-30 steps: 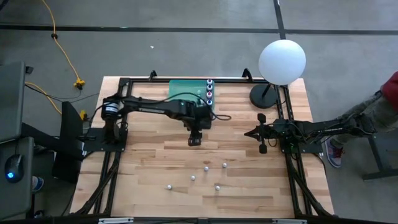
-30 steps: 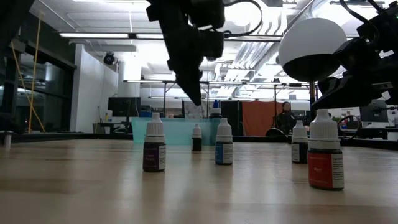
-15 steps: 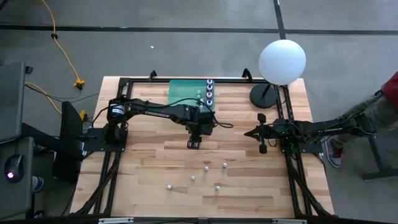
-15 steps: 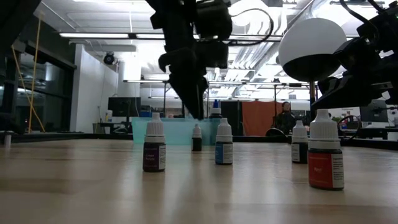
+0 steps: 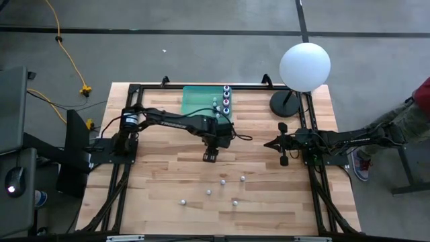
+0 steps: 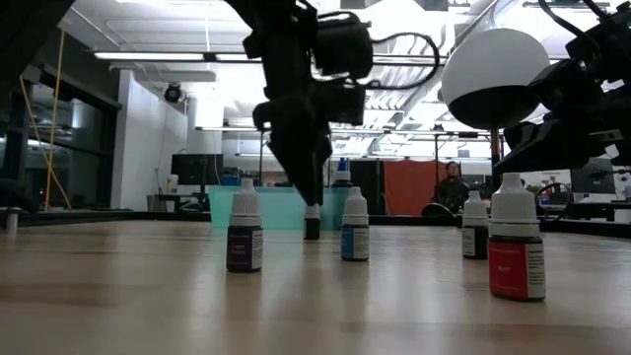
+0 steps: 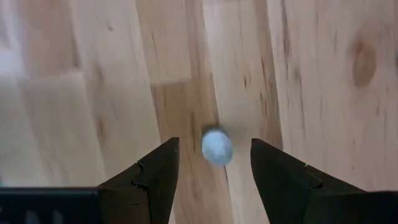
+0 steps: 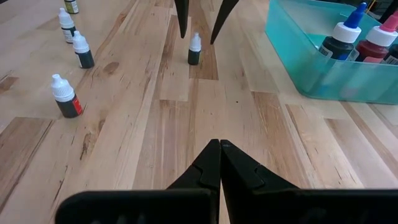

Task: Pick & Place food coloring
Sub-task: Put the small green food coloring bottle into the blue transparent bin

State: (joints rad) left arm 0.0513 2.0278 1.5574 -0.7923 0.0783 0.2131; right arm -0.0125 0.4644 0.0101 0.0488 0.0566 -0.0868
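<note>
White-capped food coloring bottle [image 7: 216,147] upright on the wooden worktop [image 5: 269,202], straight below the left end effector [image 5: 209,156], cap framed between its parted fingers [image 7: 149,177] (no contact yet visible). Long axis vertical, in line with a descent. Right end effector [image 5: 283,144] pressed together, well apart, farther from it.

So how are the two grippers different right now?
The left gripper is open, its fingers either side of a small dark bottle standing on the table. The right gripper is shut and empty. The left points down over mid-table; the right waits level near the right edge. Both are dark and two-fingered.
</note>
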